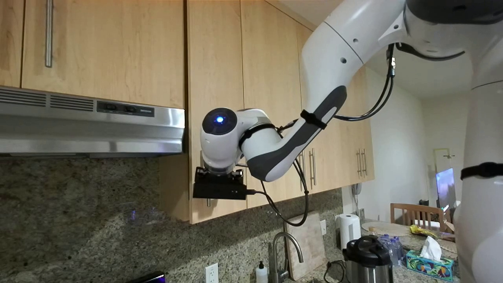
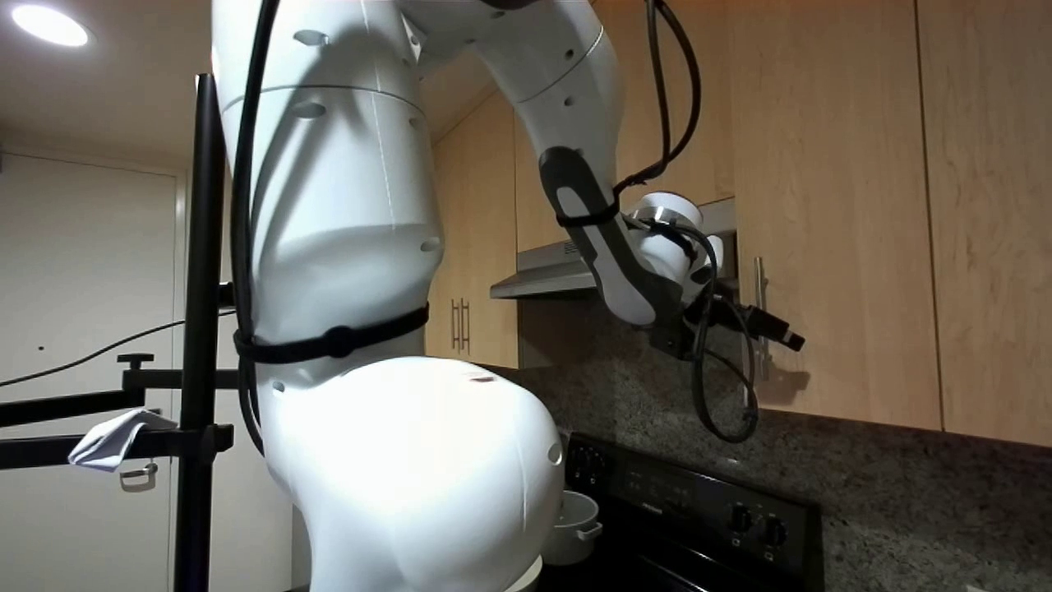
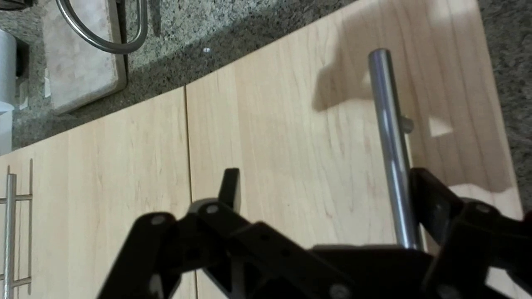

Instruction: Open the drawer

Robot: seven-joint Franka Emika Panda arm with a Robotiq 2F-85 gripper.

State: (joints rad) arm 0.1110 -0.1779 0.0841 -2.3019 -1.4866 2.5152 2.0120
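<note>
As seems wise, look just right of the hood (image 1: 92, 125) for the closed cabinet (image 1: 215, 70) in both exterior views; in the wrist view, slide the wide-spread gripper (image 3: 326, 187) rightward to centre the handle (image 3: 390, 124), near the right finger (image 3: 436, 203); then clamp and swing gently outward.

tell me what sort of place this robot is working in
A kitchen, probably in someone's home: the steel range hood, the black stove and the curved metal faucet all point to it.
</note>
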